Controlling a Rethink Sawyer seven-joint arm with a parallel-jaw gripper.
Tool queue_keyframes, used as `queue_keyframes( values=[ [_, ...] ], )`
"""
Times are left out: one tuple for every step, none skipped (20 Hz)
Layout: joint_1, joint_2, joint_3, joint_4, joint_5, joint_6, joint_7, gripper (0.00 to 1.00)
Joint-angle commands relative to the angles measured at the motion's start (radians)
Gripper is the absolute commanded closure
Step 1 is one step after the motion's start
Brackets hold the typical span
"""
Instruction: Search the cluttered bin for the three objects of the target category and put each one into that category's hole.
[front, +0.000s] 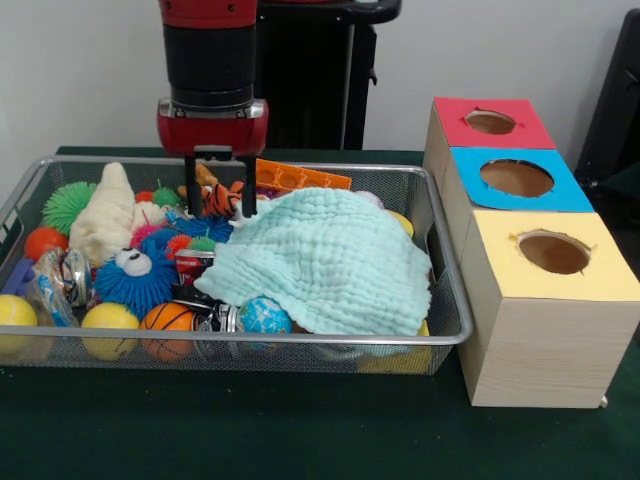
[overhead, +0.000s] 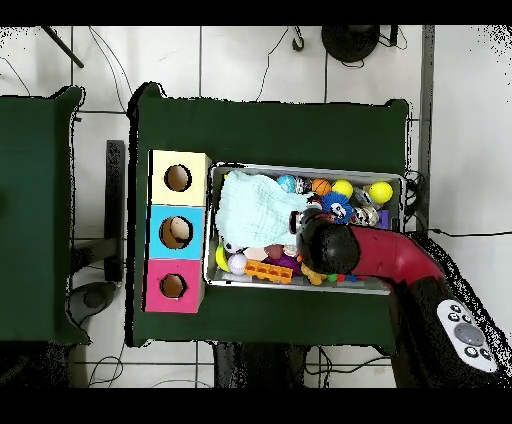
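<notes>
The bin (front: 300, 338) is a silver wire-mesh basket full of toys; it also shows in the overhead view (overhead: 300, 167). The hole (front: 516, 178) is in the blue-topped middle box, right of the bin, and shows in the overhead view too (overhead: 176, 232). My gripper (front: 215, 210) is above the toys over the bin's middle, open, with its fingers seen on either side of an orange-and-black striped tiger toy (front: 222, 197). In the overhead view the arm's red head (overhead: 320, 242) hides the gripper.
A pale teal cloth (front: 330, 260) covers the bin's right half. On the left lie a blue fuzzy ball with eyes (front: 135, 275), a small basketball (front: 167, 320), yellow balls (front: 108, 318), a green spiky ball (front: 68, 205) and a cream plush (front: 105, 215). The red-framed hole (front: 490, 122) and the yellow-framed hole (front: 553, 252) flank the blue one.
</notes>
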Motion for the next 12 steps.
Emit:
queue_keyframes(
  values=[
    [-0.037, -0.013, 0.139, -0.163, -0.09, 0.145, -0.243, 0.0],
    [-0.039, -0.011, 0.143, -0.171, -0.096, 0.149, -0.241, 0.0],
    [-0.049, -0.002, 0.152, -0.184, -0.105, 0.147, -0.249, 0.0],
    [-0.053, 0.008, 0.161, -0.201, -0.112, 0.148, -0.253, 0.0],
    [-0.062, 0.019, 0.171, -0.217, -0.119, 0.151, -0.264, 0.0],
    [-0.059, 0.028, 0.173, -0.239, -0.126, 0.164, -0.27, 0.0],
    [-0.063, 0.037, 0.176, -0.256, -0.135, 0.166, -0.275, 0.0],
    [-0.063, 0.043, 0.18, -0.269, -0.142, 0.167, -0.274, 0.0],
    [-0.065, 0.053, 0.187, -0.288, -0.147, 0.168, -0.276, 0.0],
    [-0.077, 0.067, 0.205, -0.303, -0.147, 0.178, -0.292, 0.0],
    [-0.081, 0.059, 0.209, -0.298, -0.154, 0.163, -0.286, 0.0],
    [-0.081, 0.051, 0.209, -0.297, -0.16, 0.156, -0.274, 0.0]
  ],
)
